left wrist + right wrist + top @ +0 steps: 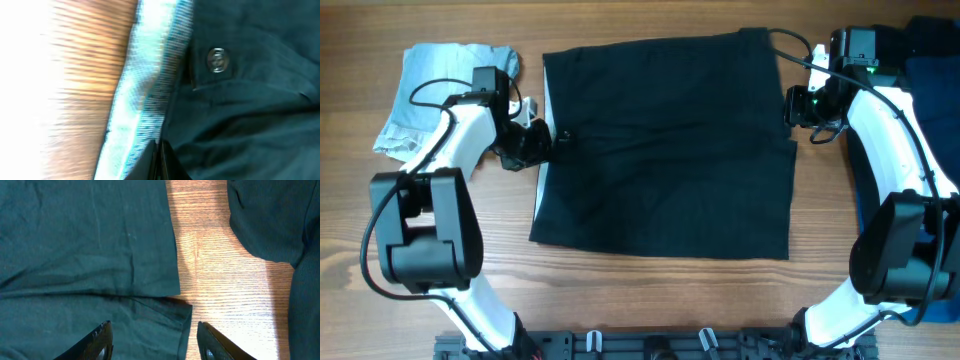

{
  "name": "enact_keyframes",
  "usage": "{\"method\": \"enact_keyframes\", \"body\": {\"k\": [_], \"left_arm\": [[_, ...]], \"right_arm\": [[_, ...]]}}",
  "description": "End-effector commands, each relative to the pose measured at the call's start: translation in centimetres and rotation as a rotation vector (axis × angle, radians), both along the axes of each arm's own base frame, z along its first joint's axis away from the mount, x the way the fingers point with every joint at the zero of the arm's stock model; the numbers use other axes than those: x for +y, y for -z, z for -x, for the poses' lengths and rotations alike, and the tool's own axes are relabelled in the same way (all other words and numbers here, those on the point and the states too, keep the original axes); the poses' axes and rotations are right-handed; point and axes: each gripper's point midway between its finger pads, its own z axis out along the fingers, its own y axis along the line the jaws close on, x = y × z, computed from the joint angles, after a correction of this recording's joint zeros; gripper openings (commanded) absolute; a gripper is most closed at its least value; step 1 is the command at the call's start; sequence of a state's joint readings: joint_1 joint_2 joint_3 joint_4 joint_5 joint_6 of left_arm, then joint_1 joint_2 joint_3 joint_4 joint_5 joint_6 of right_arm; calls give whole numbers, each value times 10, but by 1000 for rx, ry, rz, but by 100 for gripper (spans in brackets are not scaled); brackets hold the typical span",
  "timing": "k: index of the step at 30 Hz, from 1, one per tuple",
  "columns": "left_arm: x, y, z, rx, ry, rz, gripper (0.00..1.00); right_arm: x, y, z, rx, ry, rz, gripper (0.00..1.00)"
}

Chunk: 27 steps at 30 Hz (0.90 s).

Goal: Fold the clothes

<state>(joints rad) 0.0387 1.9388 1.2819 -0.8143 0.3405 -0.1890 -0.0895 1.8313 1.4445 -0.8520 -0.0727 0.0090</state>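
Closest to the lens, the left gripper (159,160) shows as two dark fingertips pressed together to a narrow point. They pinch the left edge of the black rectangular cloth garment (665,150), where a pale blue-white ribbed band (145,85) runs along it. A small round metal button (218,60) sits on the dark cloth nearby, though this view is blurred. Farthest left on the brown wooden table (620,300) lies a crumpled pale grey-blue cloth garment (435,90), partly under the left arm. The black garment lies spread flat mid-table, its right side in two stepped layers. Over that right edge hovers the right gripper (155,342), jaws wide apart and holding nothing. At the table's right rim lies a pile of dark blue cloth (930,80), with bare wood between it and the black garment.
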Motion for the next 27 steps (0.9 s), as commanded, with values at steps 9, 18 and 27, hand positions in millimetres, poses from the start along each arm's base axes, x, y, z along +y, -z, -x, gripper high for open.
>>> {"method": "enact_keyframes", "body": {"k": [9, 18, 27], "left_arm": [[-20, -33, -29, -105, -56, 134, 4], [-85, 1, -66, -259, 114, 42, 12], [-57, 22, -67, -229, 79, -101, 12]], "right_arm": [[1, 7, 14, 72, 43, -20, 14], [10, 54, 24, 61, 31, -60, 6], [-1, 90, 25, -14, 60, 0, 6]]}}
